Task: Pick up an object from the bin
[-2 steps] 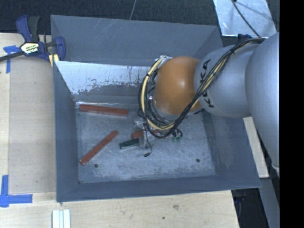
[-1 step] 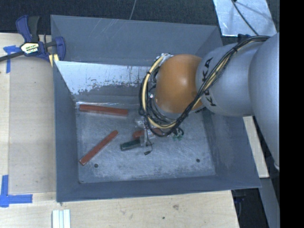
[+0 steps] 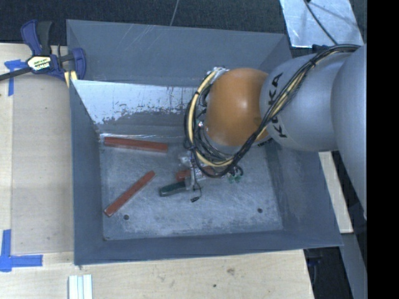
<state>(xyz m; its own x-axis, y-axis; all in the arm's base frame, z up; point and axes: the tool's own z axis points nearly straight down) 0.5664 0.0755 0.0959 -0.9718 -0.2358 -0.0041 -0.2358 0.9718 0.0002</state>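
**Jaws down mid-bin, next to a small dark piece**

Count on the bin (image 3: 84, 167) floor: 2 long red-brown strips, 1 small dark piece, 1 small red-brown bit.

- Strip one (image 3: 136, 144): lies flat along the floor's far edge, on the left half, roughly parallel to the back wall.
- Strip two (image 3: 129, 194): lies diagonally, low end towards the front-left corner, high end pointing at the middle. Well apart from strip one.
- Dark piece (image 3: 172, 190): short, elongated, dark green to black, lying flat near the middle of the floor, a bit towards the front edge. Its right end is right at the jaws' tips; can't tell if they touch.
- Red-brown bit (image 3: 182, 176): just above the dark piece, tight against the jaws. Too small to tell what it is.

Arm (image 3: 318, 98) comes in over the right rim. The orange wrist cover (image 3: 234, 114) and cable loops (image 3: 198, 148) hide most of the tool.

Jaw state: can't tell, released or clenched.
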